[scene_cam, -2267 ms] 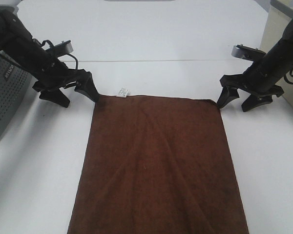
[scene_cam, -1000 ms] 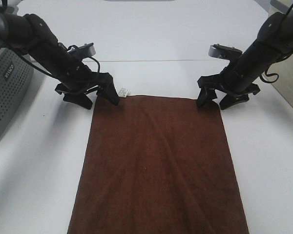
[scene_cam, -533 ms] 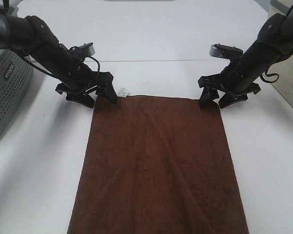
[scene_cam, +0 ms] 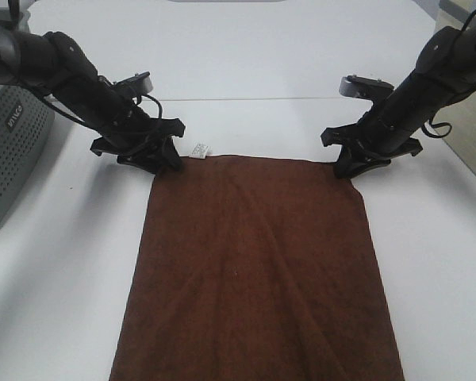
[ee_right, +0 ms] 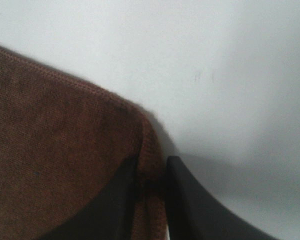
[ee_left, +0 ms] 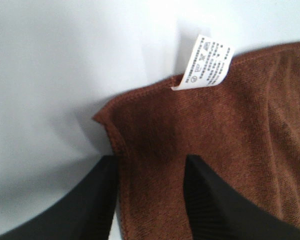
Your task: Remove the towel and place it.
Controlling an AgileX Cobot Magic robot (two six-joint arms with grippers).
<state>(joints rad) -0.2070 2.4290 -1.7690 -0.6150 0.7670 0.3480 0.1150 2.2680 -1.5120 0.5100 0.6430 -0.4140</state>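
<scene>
A dark brown towel [scene_cam: 258,262], likely soft and limp, is spread flat on the white bench [scene_cam: 262,55] and is best taken by its far corners, one pinched in the narrow fingers of the right gripper [scene_cam: 345,167], the tagged one straddled by the half-open fingers of the left gripper [scene_cam: 160,159].

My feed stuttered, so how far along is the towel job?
Done: the reach to the far corners of the towel. In hand: the right end effector pinches its corner; the left end effector straddles the tagged corner, grip unclear. To do: lifting and placing; it lies flat on the table.
</scene>
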